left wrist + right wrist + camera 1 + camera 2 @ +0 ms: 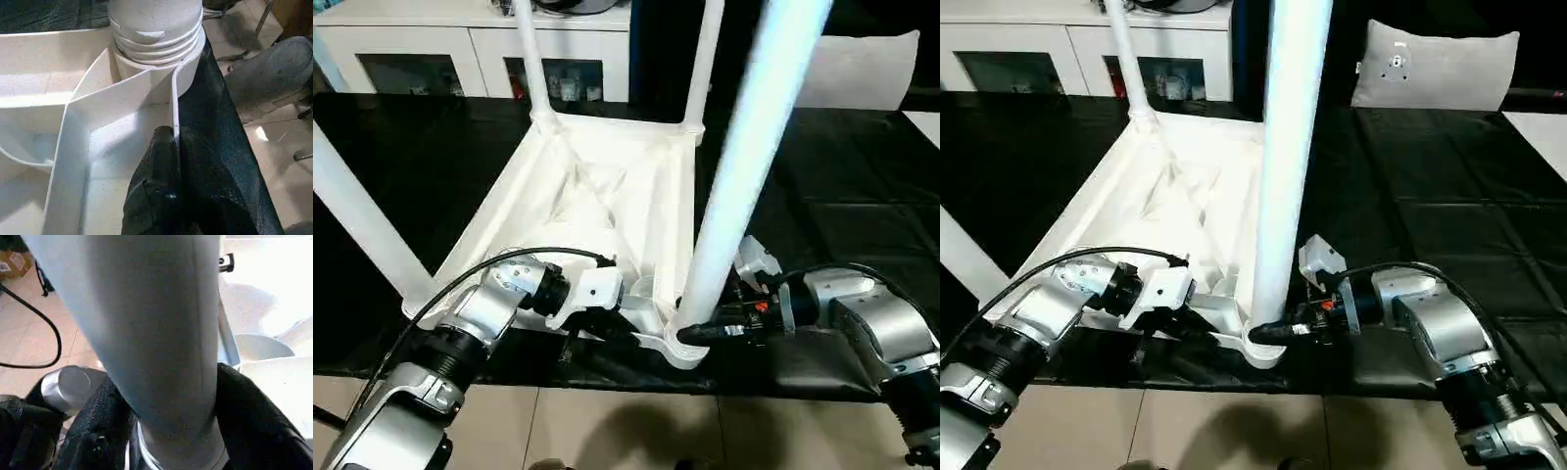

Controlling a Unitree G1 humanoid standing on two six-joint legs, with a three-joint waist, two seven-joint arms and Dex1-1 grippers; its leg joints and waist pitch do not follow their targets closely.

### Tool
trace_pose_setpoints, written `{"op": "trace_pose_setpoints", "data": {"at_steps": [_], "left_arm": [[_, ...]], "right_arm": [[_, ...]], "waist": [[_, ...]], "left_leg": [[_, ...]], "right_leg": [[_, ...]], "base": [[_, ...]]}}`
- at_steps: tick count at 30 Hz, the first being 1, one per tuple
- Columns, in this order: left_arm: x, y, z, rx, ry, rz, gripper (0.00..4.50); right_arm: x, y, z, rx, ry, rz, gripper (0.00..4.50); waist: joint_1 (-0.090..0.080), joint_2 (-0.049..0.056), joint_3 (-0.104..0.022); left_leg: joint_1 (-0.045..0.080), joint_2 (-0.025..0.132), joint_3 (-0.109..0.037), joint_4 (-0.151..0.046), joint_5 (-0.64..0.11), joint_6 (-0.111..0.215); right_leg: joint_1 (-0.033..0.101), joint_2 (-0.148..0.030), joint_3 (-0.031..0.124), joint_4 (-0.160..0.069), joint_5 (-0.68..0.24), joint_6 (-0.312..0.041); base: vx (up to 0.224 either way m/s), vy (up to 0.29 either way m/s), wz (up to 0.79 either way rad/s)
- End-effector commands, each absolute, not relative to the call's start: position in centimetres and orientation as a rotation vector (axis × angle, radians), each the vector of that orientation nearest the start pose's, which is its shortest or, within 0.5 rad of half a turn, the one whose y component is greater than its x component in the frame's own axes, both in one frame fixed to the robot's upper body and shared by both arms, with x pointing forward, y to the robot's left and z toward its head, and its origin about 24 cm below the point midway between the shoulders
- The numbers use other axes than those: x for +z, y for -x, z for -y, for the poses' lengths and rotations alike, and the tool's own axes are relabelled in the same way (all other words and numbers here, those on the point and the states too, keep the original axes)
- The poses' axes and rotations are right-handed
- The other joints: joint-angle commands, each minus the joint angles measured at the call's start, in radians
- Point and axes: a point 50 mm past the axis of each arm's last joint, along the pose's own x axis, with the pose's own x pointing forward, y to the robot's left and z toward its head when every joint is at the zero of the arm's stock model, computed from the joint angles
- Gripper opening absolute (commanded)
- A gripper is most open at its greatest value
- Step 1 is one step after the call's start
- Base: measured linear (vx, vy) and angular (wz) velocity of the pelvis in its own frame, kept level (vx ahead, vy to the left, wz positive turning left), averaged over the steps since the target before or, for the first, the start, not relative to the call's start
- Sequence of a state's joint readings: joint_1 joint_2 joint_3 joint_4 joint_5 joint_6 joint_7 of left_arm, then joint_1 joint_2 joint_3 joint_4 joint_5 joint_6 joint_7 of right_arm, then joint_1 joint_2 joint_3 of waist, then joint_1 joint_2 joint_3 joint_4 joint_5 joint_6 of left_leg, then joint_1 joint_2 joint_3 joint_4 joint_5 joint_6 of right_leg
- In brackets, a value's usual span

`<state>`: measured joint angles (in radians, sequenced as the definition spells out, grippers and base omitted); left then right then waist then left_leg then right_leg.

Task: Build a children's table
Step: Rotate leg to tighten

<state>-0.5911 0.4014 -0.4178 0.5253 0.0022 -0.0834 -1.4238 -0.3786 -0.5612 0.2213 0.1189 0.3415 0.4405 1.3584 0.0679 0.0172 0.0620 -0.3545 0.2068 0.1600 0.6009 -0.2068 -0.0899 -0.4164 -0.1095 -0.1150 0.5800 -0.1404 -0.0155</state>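
The table top is laid upside down on the work surface, with legs stood in its corners, the near leg flanked by both grippers, and a cabinet set behind.

Upside down on the black work surface: white plastic children's table, ribbed underside up, four long round white legs standing in corner sockets. Nearest leg at five o'clock of the top, upright, threaded base seated in its socket; others at seven, eleven and one o'clock
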Motion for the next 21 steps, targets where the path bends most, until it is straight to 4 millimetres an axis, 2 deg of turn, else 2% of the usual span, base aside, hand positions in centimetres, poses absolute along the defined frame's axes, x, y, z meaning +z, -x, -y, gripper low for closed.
{"op": "trace_pose_setpoints", "data": {"at_steps": [1,4,5,6,7,9,10,11,12,14,16,17,19,20,21], "left_arm": [[5.8,-29.7,-11.4,-1.674,-0.552,-0.376,0.0],[6.0,-30.0,-11.3,-1.622,-0.526,-0.369,0.0],[6.0,-30.1,-11.1,-1.6,-0.506,-0.369,0.0],[6.1,-30.1,-11.0,-1.578,-0.486,-0.365,0.0],[6.1,-30.1,-11.0,-1.578,-0.486,-0.365,0.0],[6.4,-30.3,-10.1,-1.498,-0.424,-0.359,0.0],[6.5,-30.4,-9.8,-1.471,-0.407,-0.357,0.0],[6.5,-30.4,-9.8,-1.471,-0.407,-0.357,0.0],[6.5,-30.4,-9.3,-1.428,-0.386,-0.359,0.0],[6.6,-30.6,-8.6,-1.374,-0.364,-0.354,0.0],[6.9,-30.8,-7.3,-1.294,-0.334,-0.338,0.0],[6.9,-30.8,-7.3,-1.294,-0.334,-0.338,0.0],[7.1,-30.9,-6.3,-1.247,-0.33,-0.316,0.0],[7.3,-31.0,-5.8,-1.234,-0.328,-0.302,0.0],[7.5,-31.1,-5.6,-1.234,-0.332,-0.287,0.0]], "right_arm": [[8.7,-26.4,15.3,1.498,-0.009,-0.39,2.11],[8.4,-26.5,14.8,1.423,0.009,-0.385,2.11],[8.1,-26.7,14.5,1.375,0.038,-0.378,2.11],[7.9,-27.0,14.2,1.312,0.057,-0.377,2.11],[7.9,-27.0,14.2,1.312,0.057,-0.377,2.1],[7.7,-28.3,12.9,1.109,0.045,-0.355,2.07],[7.8,-28.7,12.5,1.047,0.029,-0.349,2.07],[7.8,-28.7,12.5,1.047,0.029,-0.349,2.04],[7.9,-29.2,11.9,0.976,0.01,-0.348,2.03],[7.9,-29.8,11.4,0.886,-0.009,-0.348,2.02],[8.0,-30.7,10.5,0.734,-0.024,-0.337,2.01],[8.0,-30.7,10.5,0.734,-0.024,-0.337,2.01],[7.9,-31.2,10.0,0.647,-0.01,-0.316,2.01],[7.8,-31.3,9.8,0.616,0.007,-0.296,2.55],[7.8,-31.4,9.8,0.606,0.01,-0.271,2.55]], "waist": [[-0.001,-0.017,-0.067],[-0.006,-0.018,-0.064],[-0.01,-0.019,-0.061],[-0.012,-0.012,-0.056],[-0.014,-0.014,-0.056],[-0.022,-0.016,-0.054],[-0.032,-0.011,-0.049],[-0.04,-0.01,-0.048],[-0.056,-0.01,-0.049],[-0.074,-0.012,-0.045],[-0.09,-0.013,-0.044],[-0.095,-0.013,-0.046],[-0.102,-0.011,-0.044],[-0.104,-0.013,-0.043],[-0.104,-0.012,-0.044]], "left_leg": [[-0.005,0.02,0.012,-0.073,-0.134,0.083],[-0.008,0.018,0.012,-0.075,-0.144,0.075],[-0.008,0.016,0.011,-0.077,-0.166,0.064],[-0.006,0.014,0.009,-0.079,-0.187,0.05],[-0.004,0.012,0.01,-0.08,-0.2,0.046],[-0.005,0.009,0.007,-0.081,-0.222,0.033],[-0.008,0.008,0.004,-0.084,-0.24,0.02],[-0.009,0.006,0.002,-0.084,-0.251,0.013],[-0.012,0.003,-0.003,-0.084,-0.271,0.006],[-0.011,-0.001,-0.005,-0.083,-0.289,0.014],[-0.014,-0.002,-0.006,-0.08,-0.286,0.007],[-0.017,-0.005,-0.008,-0.08,-0.285,0.013],[-0.011,-0.004,-0.005,-0.079,-0.284,0.027],[-0.012,-0.005,-0.004,-0.08,-0.276,0.037],[-0.013,-0.004,-0.003,-0.08,-0.269,0.041]], "right_leg": [[0.066,-0.036,0.052,-0.057,-0.305,-0.195],[0.066,-0.036,0.05,-0.06,-0.337,-0.18],[0.065,-0.036,0.049,-0.067,-0.391,-0.162],[0.062,-0.037,0.048,-0.073,-0.447,-0.139],[0.06,-0.035,0.046,-0.08,-0.473,-0.127],[0.059,-0.033,0.043,-0.084,-0.521,-0.103],[0.058,-0.032,0.039,-0.088,-0.548,-0.09],[0.059,-0.03,0.037,-0.089,-0.563,-0.081],[0.061,-0.029,0.03,-0.095,-0.589,-0.057],[0.056,-0.027,0.028,-0.104,-0.601,-0.05],[0.052,-0.027,0.028,-0.101,-0.599,-0.057],[0.057,-0.028,0.025,-0.105,-0.609,-0.048],[0.046,-0.026,0.028,-0.109,-0.584,-0.055],[0.048,-0.026,0.029,-0.108,-0.565,-0.064],[0.049,-0.025,0.031,-0.106,-0.551,-0.069]], "base": [[0.0,0.0,0.0],[0.0,0.0,0.0],[0.0,0.0,0.0],[0.0,0.0,0.0],[0.0,0.0,0.0],[0.0,0.0,0.0],[0.0,0.0,0.0],[0.0,0.0,0.0],[0.0,0.0,0.0],[0.0,0.0,0.0],[0.0,0.0,0.0],[0.0,0.0,0.0],[0.0,0.0,0.0],[0.0,0.0,0.0],[0.0,0.0,0.0]]}}
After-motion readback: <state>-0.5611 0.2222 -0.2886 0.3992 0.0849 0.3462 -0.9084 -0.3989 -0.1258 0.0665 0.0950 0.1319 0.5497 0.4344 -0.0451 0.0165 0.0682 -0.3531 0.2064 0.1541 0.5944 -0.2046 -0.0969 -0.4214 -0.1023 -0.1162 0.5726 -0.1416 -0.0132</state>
